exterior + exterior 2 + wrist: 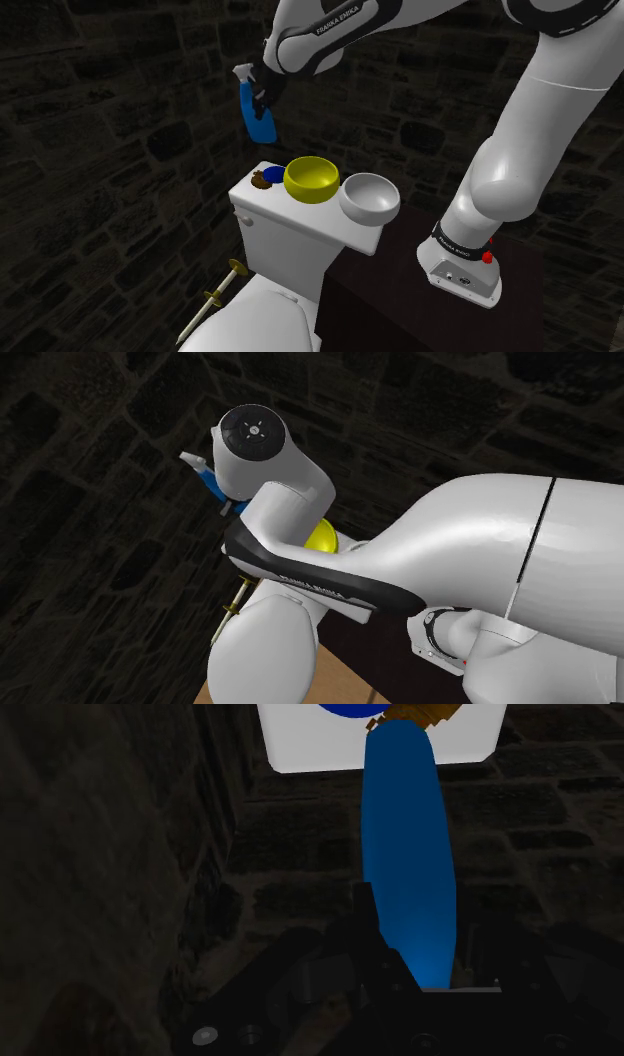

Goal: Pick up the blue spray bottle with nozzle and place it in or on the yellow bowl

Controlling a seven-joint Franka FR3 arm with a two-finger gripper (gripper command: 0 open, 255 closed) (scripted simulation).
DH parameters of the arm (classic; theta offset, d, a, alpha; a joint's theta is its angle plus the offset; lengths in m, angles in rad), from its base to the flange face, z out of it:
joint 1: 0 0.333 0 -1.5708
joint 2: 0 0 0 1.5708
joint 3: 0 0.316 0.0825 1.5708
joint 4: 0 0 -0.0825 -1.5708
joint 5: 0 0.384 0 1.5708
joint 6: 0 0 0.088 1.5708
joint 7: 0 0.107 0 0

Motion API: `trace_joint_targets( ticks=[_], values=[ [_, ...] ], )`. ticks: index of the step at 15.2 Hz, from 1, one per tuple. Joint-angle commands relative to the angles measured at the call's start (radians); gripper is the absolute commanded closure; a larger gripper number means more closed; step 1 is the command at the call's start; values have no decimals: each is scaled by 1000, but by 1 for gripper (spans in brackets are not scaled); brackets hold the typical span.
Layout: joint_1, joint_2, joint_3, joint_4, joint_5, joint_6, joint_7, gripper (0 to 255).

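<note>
Now clear of every surface, the blue spray bottle [259, 118] hangs from the black hand [268, 88] of a white Franka arm. It is above the toilet tank lid [300, 215] that carries the other things, and off toward the shoulder view's left. The hand is closed on the bottle's upper part, near the pale nozzle, so the body dangles below. In the wrist view the blue body runs out from between the two fingers [363, 909], which clasp it. Gripping it high appears to leave the bottle's base free to go into a container first.

The yellow bowl [313, 178], the intended destination, sits open side up on the lid. On one side of it is a small blue item [268, 176] with a brown object [259, 183] just beside it; on the other is a grey-white bowl [369, 197].

The bottle hangs well above the yellow bowl's rim, height that should let it cross over without knocking the rim or the neighbours. The job looks roughly half done. What remains is a sideways move toward the shoulder view's right, then a descent and release. A gold-coloured, dagger-like object [214, 297] shows lower down, beside the toilet.
</note>
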Motion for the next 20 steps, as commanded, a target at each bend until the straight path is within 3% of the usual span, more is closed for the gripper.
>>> trace_joint_targets(
  ticks=[1, 9, 16, 20],
  values=[
    [-3, -57, -2, -69, 9, 11, -11, 255],
    [-5, -351, -24, -416, 46, 62, -66, 255],
    [-12, -645, -51, -679, 50, 30, -101, 255],
    [-6, -604, -54, -710, 57, 102, -108, 255]
  ],
)
